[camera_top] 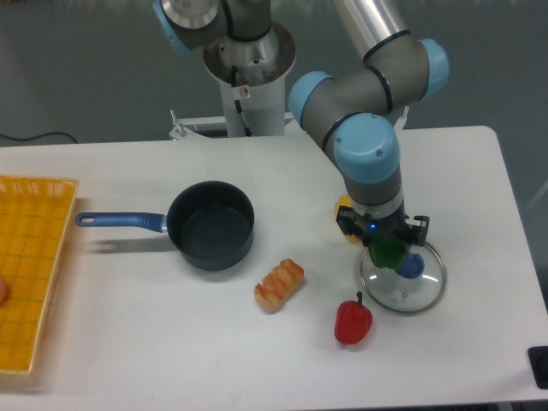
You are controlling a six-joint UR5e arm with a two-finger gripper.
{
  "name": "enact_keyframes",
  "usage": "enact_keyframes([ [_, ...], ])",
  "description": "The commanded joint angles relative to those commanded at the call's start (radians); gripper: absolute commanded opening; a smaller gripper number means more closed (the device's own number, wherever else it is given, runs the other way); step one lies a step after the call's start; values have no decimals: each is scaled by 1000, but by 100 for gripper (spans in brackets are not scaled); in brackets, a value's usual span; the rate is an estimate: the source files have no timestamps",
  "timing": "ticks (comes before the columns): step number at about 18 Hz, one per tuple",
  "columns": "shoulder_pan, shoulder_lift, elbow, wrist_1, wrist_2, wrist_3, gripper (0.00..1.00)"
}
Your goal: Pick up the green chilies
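You have a white desk (128,342) carrying everything, with the arm's base column at its far edge. The arm (360,94) reaches down over the right half of the desk, its blue-capped wrist pointing straight down.

At the left edge you can see a yellow mesh basket (30,265), partly cut off by the frame. Near the middle sits a dark saucepan (211,224), its blue handle pointing left toward the basket.

On the right lies a round glass lid (402,278) with a blue knob, flat on the desk. The gripper (383,248) hangs over the lid's left rim, and its jaws are closed on the green chilies (387,253), which sit between them, held above the lid and just left of the blue knob.

Behind the gripper you can catch only a sliver of the yellow pepper (344,210), mostly hidden by the wrist. In front of the lid, toward you, the red pepper (353,320) stands on the desk. Left of it, between the pepper and the saucepan, lies a small bread roll (279,284).
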Motion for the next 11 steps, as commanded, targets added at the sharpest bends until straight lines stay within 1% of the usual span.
enact_keyframes([
  [11, -2, 3, -2, 0, -6, 0, 37],
])
